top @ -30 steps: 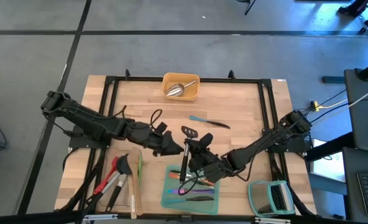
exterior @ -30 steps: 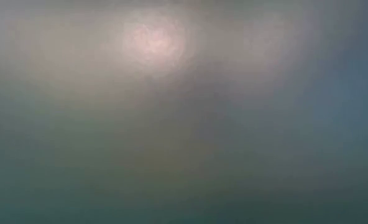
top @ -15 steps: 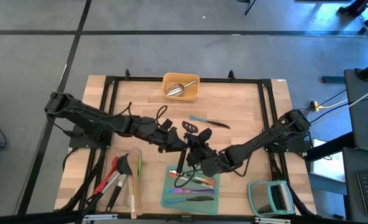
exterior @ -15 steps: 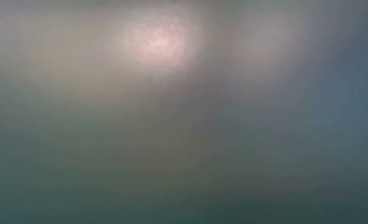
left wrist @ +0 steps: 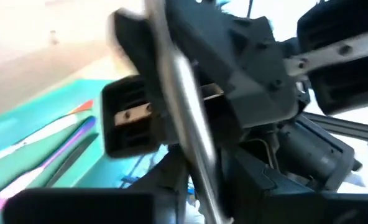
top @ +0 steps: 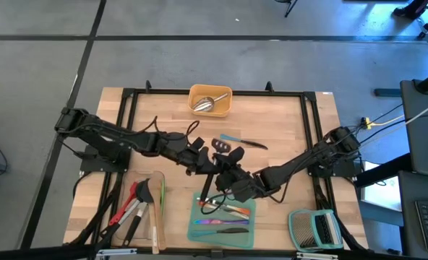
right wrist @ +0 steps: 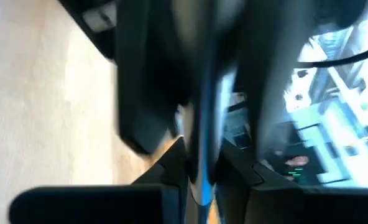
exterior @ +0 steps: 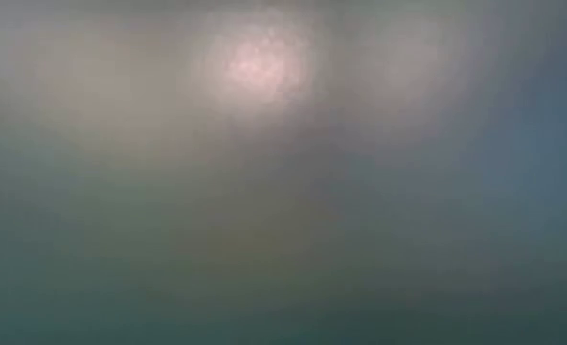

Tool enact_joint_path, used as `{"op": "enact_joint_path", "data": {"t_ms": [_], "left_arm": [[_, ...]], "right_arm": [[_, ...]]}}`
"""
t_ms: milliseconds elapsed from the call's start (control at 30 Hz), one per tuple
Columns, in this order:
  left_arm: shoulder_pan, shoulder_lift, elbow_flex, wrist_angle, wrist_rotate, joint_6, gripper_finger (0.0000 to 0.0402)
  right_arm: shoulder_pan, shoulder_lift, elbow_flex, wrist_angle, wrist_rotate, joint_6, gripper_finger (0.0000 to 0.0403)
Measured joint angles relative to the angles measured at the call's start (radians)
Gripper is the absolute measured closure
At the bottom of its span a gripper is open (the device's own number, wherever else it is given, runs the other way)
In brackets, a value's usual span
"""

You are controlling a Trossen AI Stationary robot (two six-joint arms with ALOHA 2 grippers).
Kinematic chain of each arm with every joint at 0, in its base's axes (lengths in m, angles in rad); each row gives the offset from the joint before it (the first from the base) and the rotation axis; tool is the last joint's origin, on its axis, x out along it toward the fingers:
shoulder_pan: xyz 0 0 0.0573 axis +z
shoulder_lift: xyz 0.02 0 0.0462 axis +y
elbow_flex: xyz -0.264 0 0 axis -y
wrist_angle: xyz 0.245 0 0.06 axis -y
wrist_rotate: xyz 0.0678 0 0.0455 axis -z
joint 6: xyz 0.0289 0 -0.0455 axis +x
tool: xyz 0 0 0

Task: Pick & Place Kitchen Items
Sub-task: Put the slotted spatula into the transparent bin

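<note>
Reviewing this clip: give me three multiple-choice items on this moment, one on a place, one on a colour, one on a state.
1. Where is the steel scoop?
A. On the grey slatted rack
B. In the yellow tray
C. On the bare wood

2. What colour is the tray that holds cutlery at the table's front?
A. Teal
B. Red
C. White

3. What is the right gripper doing?
A. Hanging open over the rack
B. Shut on a wooden spoon
C. Shut on the black slotted turner

Answers: 1 B, the high view shows the scoop lying inside the yellow tray at the table's back edge. 2 A, its rim and floor are teal. 3 C, its fingers close on the turner's steel shaft above the teal tray.
</note>
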Motion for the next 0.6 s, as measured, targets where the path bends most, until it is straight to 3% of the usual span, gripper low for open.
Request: {"op": "enact_joint_path", "data": {"t_ms": [167, 400, 600], "left_arm": [[-0.012, 0.000, 0.000, -0.072, -0.007, 0.079, 0.0334], [-0.065, -0.001, 0.000, -0.117, -0.099, 0.204, 0.0353], [-0.134, -0.006, -0.001, -0.128, -0.185, 0.167, 0.0353]], "right_arm": [[0.008, 0.002, -0.001, -0.014, -0.001, -0.017, 0.0323], [0.035, 0.002, 0.000, 0.083, 0.074, 0.012, 0.0223], [0.090, 0.001, 0.000, 0.104, 0.121, -0.084, 0.0153]]}}
